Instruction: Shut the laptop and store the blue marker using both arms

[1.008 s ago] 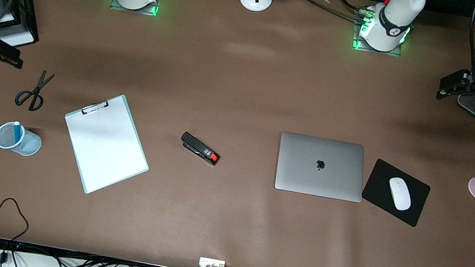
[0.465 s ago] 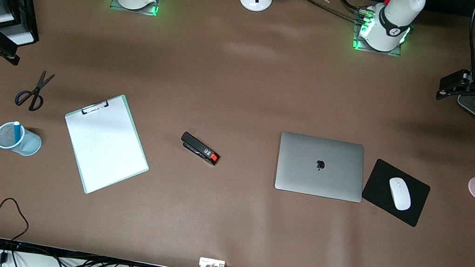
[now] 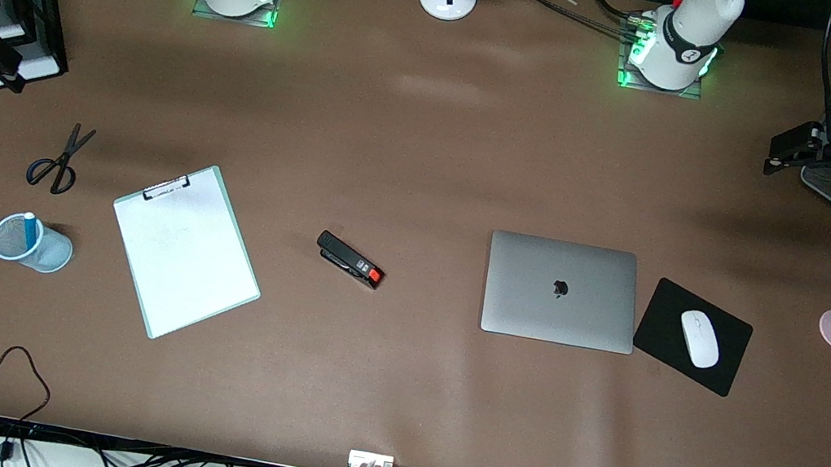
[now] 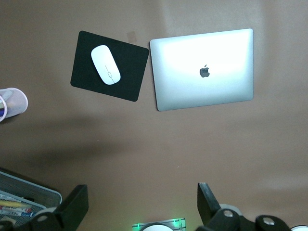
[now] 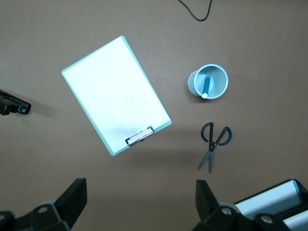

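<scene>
Your laptop (image 3: pixel 562 292) is shut and the blue marker (image 3: pixel 30 229) sits in its cup (image 3: pixel 32 243). Your right gripper (image 5: pixel 139 204) has pulled up and away; it and your left gripper (image 4: pixel 142 204) hang open and empty.

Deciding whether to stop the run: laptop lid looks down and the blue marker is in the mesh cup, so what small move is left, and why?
Probably none beyond parking. The laptop lies shut, logo up, and the blue marker stands in the blue mesh cup. Both hands are open and empty, left hand high over the laptop's end of the table, right hand high by the file trays. I'd just hold them there.
</scene>
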`<action>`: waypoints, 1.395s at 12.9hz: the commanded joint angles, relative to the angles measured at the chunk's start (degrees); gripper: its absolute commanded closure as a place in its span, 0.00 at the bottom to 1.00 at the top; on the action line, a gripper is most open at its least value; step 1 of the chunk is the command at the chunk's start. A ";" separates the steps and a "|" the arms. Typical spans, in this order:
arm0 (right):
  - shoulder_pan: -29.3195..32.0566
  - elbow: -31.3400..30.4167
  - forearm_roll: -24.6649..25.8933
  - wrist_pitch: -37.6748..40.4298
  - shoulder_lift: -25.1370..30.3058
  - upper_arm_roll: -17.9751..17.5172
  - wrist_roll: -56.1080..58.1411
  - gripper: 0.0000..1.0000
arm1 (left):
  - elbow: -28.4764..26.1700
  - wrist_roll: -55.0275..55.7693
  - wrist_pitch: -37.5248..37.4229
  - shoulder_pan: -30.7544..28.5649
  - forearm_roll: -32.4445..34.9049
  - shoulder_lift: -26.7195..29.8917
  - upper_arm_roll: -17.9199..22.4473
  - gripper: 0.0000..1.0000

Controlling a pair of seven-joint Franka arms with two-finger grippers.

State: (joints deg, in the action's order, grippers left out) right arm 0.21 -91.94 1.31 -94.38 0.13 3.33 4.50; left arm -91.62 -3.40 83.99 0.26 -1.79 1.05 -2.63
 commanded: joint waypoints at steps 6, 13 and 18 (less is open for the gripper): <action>0.31 -0.52 -0.87 -0.10 1.19 0.10 -0.55 0.00 | 1.27 -0.91 0.98 -0.43 -1.29 -0.70 0.60 0.00; 0.05 -0.61 -1.23 -0.01 1.28 -0.43 -0.63 0.00 | 1.00 -0.82 1.08 -3.60 -1.46 -0.70 0.08 0.00; -0.04 -0.70 -2.81 0.16 1.19 -0.34 -0.63 0.00 | 0.74 -0.90 0.82 -3.16 -1.46 -0.70 -0.01 0.00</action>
State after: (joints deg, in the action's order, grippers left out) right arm 0.31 -91.94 -0.57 -94.49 0.40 3.02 4.50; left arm -91.48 -3.49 85.40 -3.02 -1.93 0.50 -2.47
